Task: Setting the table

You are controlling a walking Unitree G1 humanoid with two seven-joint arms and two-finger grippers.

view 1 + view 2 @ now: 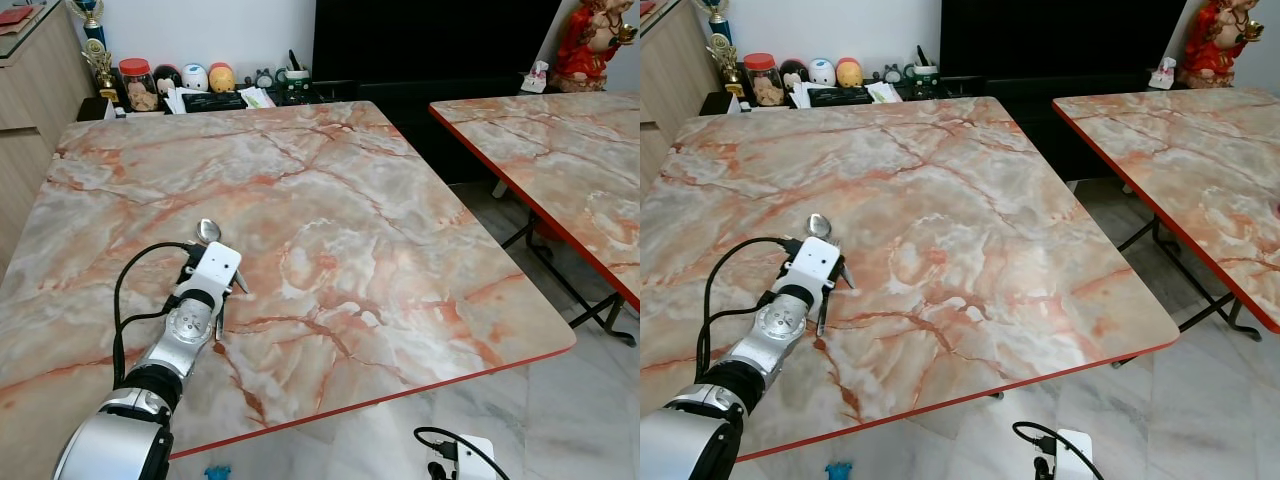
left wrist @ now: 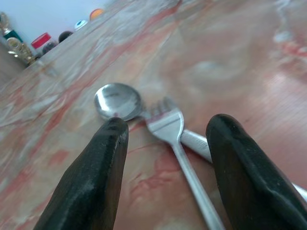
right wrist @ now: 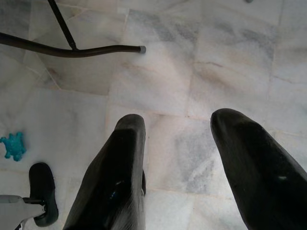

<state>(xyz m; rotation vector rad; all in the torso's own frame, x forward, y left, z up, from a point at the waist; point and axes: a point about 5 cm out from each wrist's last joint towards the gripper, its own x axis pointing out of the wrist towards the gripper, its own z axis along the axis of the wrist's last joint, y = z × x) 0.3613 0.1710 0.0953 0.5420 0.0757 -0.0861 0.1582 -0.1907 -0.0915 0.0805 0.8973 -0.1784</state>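
Left gripper [image 2: 165,143] spread wide, grasping nothing — fork [image 2: 184,158] between fingers, spoon [image 2: 117,101] bowl at 11 o'clock, on table [image 1: 400,220].

Head stereo downward; wrists close-up

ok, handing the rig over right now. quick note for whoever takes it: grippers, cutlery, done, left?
Left gripper: open, low over the near-left part of the marble table, its fingers on either side of the fork's handle, holding nothing.
Right gripper: open, empty, hanging idle over the floor beside the table.
Cutlery: the spoon and the fork lie on the table crossed, the fork's head over the spoon's handle, near the left gripper.
Done: spoon and fork are on the table.
Left: no plate, bowl or cup is out on this table. I would probably straighten the fork and spoon, then fetch whatever else is needed.
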